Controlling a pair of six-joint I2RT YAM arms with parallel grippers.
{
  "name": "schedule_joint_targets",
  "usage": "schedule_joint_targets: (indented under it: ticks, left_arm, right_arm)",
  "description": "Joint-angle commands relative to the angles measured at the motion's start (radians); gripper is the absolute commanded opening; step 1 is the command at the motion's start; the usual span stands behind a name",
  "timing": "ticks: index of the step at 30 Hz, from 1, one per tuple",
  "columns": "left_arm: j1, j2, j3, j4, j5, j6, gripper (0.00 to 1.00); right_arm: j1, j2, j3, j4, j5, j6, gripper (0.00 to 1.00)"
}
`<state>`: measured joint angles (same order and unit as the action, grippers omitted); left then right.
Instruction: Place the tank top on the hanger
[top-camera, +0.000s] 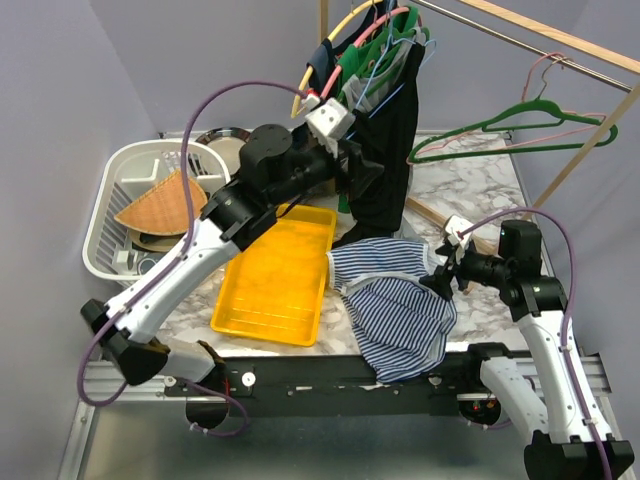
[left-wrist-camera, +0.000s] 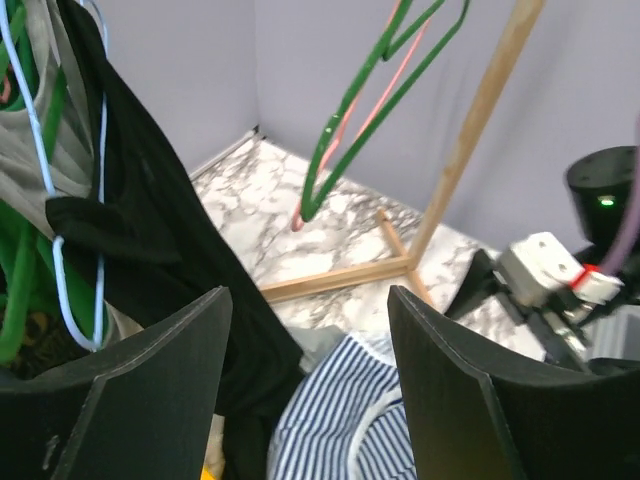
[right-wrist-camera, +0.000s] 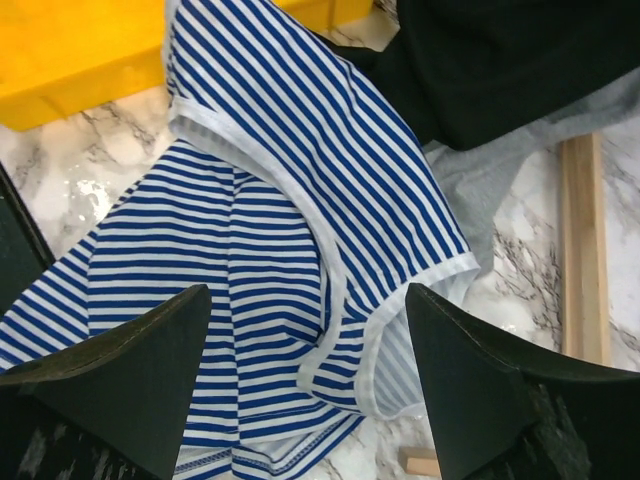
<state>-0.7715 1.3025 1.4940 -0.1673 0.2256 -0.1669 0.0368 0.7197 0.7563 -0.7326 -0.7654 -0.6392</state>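
The striped tank top (top-camera: 395, 305) lies crumpled on the marble table at the front, one edge hanging over the table's front edge. My right gripper (top-camera: 445, 270) is open well above its right side; in the right wrist view (right-wrist-camera: 310, 370) a white-edged strap (right-wrist-camera: 330, 290) lies between the fingers. My left gripper (top-camera: 348, 160) is open and empty, raised beside the hanging black garment (top-camera: 385, 160); its view (left-wrist-camera: 310, 380) shows the tank top (left-wrist-camera: 335, 425) below. The thin pale-pink hanger (top-camera: 533, 76) hangs on the rail with the dark green hanger (top-camera: 500, 125); it also shows in the left wrist view (left-wrist-camera: 372, 108).
A yellow tray (top-camera: 275, 275) lies left of the tank top. A white dish rack (top-camera: 130, 200) stands at the far left. The wooden rack frame (top-camera: 590, 150) and its base bar (right-wrist-camera: 583, 250) are at the right. A grey-blue cloth (right-wrist-camera: 500, 180) lies under the black garment.
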Motion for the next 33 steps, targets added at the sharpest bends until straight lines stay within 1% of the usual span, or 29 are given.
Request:
schedule_joint_targets:
  ticks: [1, 3, 5, 6, 8, 9, 13, 15, 19, 28, 33]
  left_arm:
    - [0.009, 0.199, 0.179, -0.096, -0.055, 0.151, 0.72]
    - [0.012, 0.248, 0.266, -0.118, -0.054, 0.162, 0.66]
    - [0.011, 0.313, 0.316, -0.129, -0.045, 0.162, 0.61]
    - [0.012, 0.332, 0.36, -0.132, -0.037, 0.162, 0.59]
    - [0.011, 0.385, 0.402, -0.146, -0.029, 0.162, 0.55]
    - [0.011, 0.402, 0.437, -0.153, -0.032, 0.162, 0.54]
    - [0.011, 0.469, 0.497, -0.159, -0.026, 0.162, 0.54]
    - [0.011, 0.488, 0.532, -0.166, 0.018, 0.162, 0.54]
    - [0.011, 0.518, 0.551, -0.163, 0.061, 0.161, 0.55]
    - [0.009, 0.567, 0.607, -0.163, 0.052, 0.162, 0.57]
    - [0.005, 0.584, 0.629, -0.161, 0.107, 0.161, 0.58]
  right_arm:
    - [-0.012, -0.003, 0.012, -0.036, -0.097, -0.016, 0.87]
    - [-0.014, -0.008, 0.008, -0.031, -0.098, -0.016, 0.87]
    - [-0.015, -0.011, 0.006, -0.028, -0.094, -0.016, 0.87]
    - [-0.014, -0.009, 0.006, -0.028, -0.094, -0.016, 0.87]
    - [-0.017, -0.011, 0.006, -0.028, -0.092, -0.016, 0.87]
    - [-0.017, -0.014, 0.005, -0.028, -0.094, -0.016, 0.87]
    - [-0.021, -0.017, 0.002, -0.028, -0.095, -0.016, 0.88]
    - [-0.023, -0.019, 0.003, -0.028, -0.095, -0.016, 0.88]
    - [-0.025, -0.016, 0.002, -0.03, -0.095, -0.019, 0.88]
    - [-0.029, -0.012, 0.002, -0.037, -0.107, -0.025, 0.88]
    - [-0.031, -0.008, 0.003, -0.037, -0.107, -0.027, 0.88]
